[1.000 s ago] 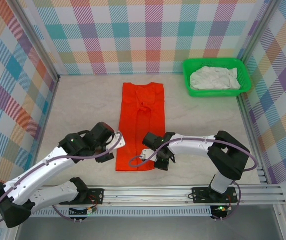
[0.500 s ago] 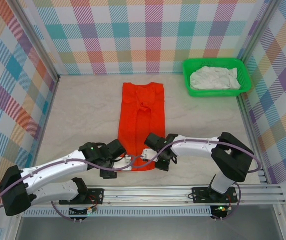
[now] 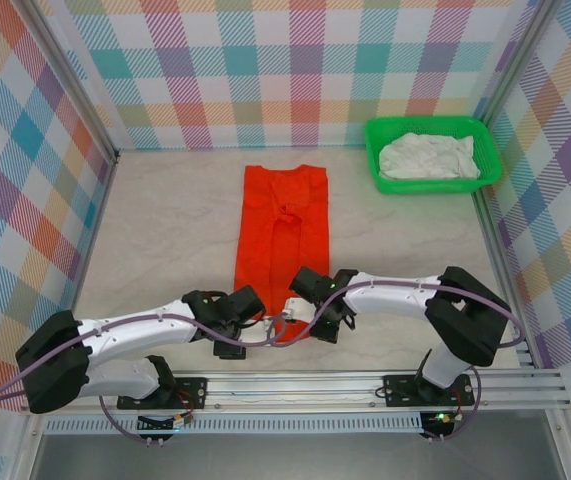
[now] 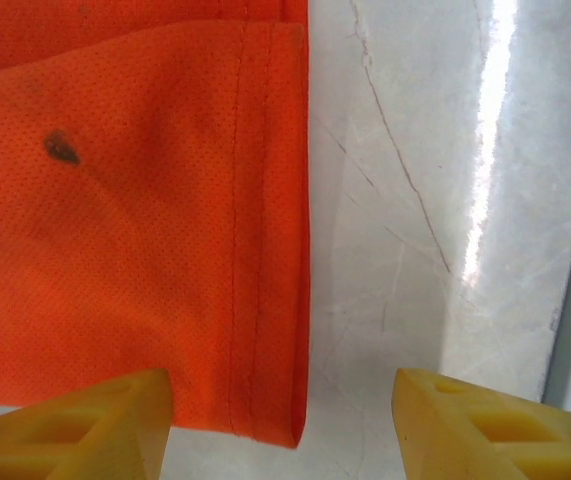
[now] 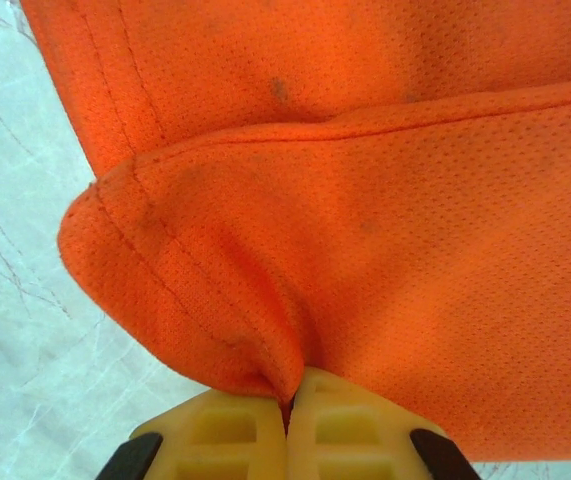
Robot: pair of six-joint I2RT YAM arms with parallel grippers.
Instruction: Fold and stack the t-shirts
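The orange-red t-shirt (image 3: 283, 225) lies as a long, narrow strip in the middle of the table, its hem toward me. My right gripper (image 3: 298, 314) is shut on a pinched fold of that hem (image 5: 265, 340), with its yellow fingertips (image 5: 225, 435) pressed together. My left gripper (image 3: 268, 328) is open at the hem's near left corner (image 4: 300, 425). One of its fingers (image 4: 75, 425) sits over the cloth edge and the other over bare table. The white t-shirt (image 3: 428, 157) lies crumpled in the green basket (image 3: 435, 184).
The basket stands at the back right, against the right wall. Checked walls close off the table on the left, back and right. A metal rail (image 3: 365, 385) runs along the near edge. Bare pale tabletop (image 3: 165, 220) lies to the left of the shirt.
My left arm has swung right and down to the shirt's near hem corner. The right gripper has stayed on the hem, barely shifting.
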